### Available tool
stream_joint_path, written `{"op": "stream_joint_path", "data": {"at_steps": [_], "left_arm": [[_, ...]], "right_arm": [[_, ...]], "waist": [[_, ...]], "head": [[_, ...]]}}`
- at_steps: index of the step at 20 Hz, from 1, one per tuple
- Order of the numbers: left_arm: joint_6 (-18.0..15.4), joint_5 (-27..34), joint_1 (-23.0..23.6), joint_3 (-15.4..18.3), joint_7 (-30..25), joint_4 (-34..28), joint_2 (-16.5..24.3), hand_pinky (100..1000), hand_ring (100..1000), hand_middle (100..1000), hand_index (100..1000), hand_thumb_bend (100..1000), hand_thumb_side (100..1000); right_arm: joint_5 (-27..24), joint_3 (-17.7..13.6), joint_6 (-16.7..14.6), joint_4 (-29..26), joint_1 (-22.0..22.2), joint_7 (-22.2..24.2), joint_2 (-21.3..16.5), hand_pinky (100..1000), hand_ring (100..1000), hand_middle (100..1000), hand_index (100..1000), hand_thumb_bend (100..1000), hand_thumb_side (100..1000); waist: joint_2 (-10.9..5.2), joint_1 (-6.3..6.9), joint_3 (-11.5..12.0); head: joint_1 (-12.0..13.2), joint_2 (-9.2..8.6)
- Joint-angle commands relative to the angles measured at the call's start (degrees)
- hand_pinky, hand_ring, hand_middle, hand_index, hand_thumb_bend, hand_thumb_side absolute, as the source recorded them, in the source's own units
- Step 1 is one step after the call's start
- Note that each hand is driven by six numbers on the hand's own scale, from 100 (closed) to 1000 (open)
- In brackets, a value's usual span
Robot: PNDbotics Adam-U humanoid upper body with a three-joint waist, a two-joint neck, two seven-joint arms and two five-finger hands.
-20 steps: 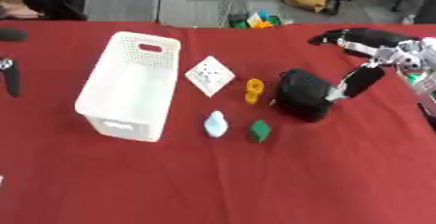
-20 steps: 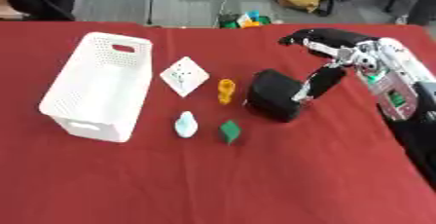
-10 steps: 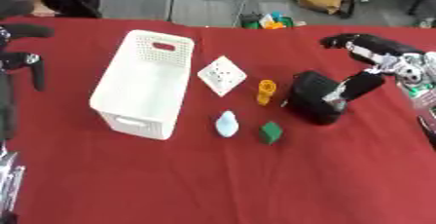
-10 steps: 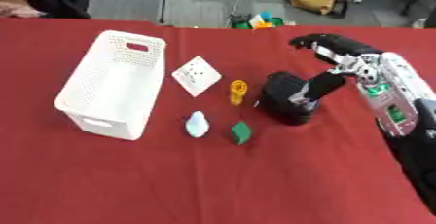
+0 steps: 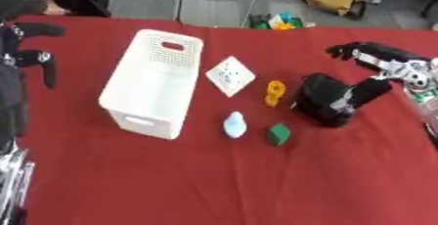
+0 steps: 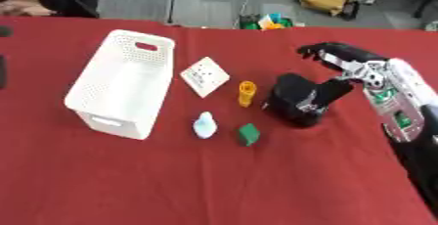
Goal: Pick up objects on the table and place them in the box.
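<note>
On the red-clothed desk [image 6: 214, 180] the white perforated plastic box [image 6: 120, 89] stands at about nine o'clock, still holding nothing that can be seen. The whole view has slid a little against a second ago, which reads as the head tilting; the loose things keep their places relative to one another. What has changed is the robot's right hand [image 6: 346, 65]: its thumb now lies down against the right side of the bulky black block-shaped object [image 6: 295, 99] at three o'clock, while the fingers [image 6: 321, 50] arch spread above and behind it, fully open and not yet closed on it. I judge this as the start of a grasp, with nothing lifted or boxed so far. At the centre lie a flat white square card with small dark marks [image 6: 204, 76], an orange ribbed cylinder [image 6: 246, 93], a pale blue rounded figure [image 6: 205, 125] and a small green block [image 6: 249, 134], each apart from the rest. The left hand [image 5: 30, 55] is raised at the nine o'clock edge, fingers curled loosely, holding nothing. No brand, label or legible writing shows anywhere; the card's marks cannot be read.
</note>
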Motion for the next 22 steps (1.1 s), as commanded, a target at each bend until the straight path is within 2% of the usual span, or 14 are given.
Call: {"op": "stream_joint_path", "data": {"at_steps": [1,9,14,22], "left_arm": [[0.02,0.36,-0.61,-0.22,-0.32,-0.94,0.30,158,653,743,869,100,1000],[0.08,0.37,-0.69,-0.17,-0.32,-0.94,0.22,158,654,744,869,100,1000],[0.10,0.26,-0.69,-0.15,-0.31,-0.94,0.16,156,654,744,869,100,1000],[0.13,0.11,-0.68,-0.14,-0.26,-0.94,0.11,155,654,744,869,100,1000]], "right_arm": [[-0.35,-0.87,1.18,-0.08,-1.22,0.13,0.02,877,905,887,1000,983,418],[4.55,-1.64,6.64,0.45,-1.29,-1.94,2.85,884,916,891,1000,975,426],[7.23,-2.92,10.03,-1.17,-1.17,-3.93,5.35,880,905,883,1000,993,425],[11.77,-3.49,12.00,-1.79,-0.59,-5.43,6.55,900,923,897,1000,957,434]], "waist": [[-0.91,0.10,-0.09],[-0.79,0.09,-0.13],[-0.52,0.11,-0.23],[-0.29,0.11,-0.24]], "head": [[0.45,-0.43],[0.87,-1.31],[1.33,-1.85],[1.50,-2.27]]}}
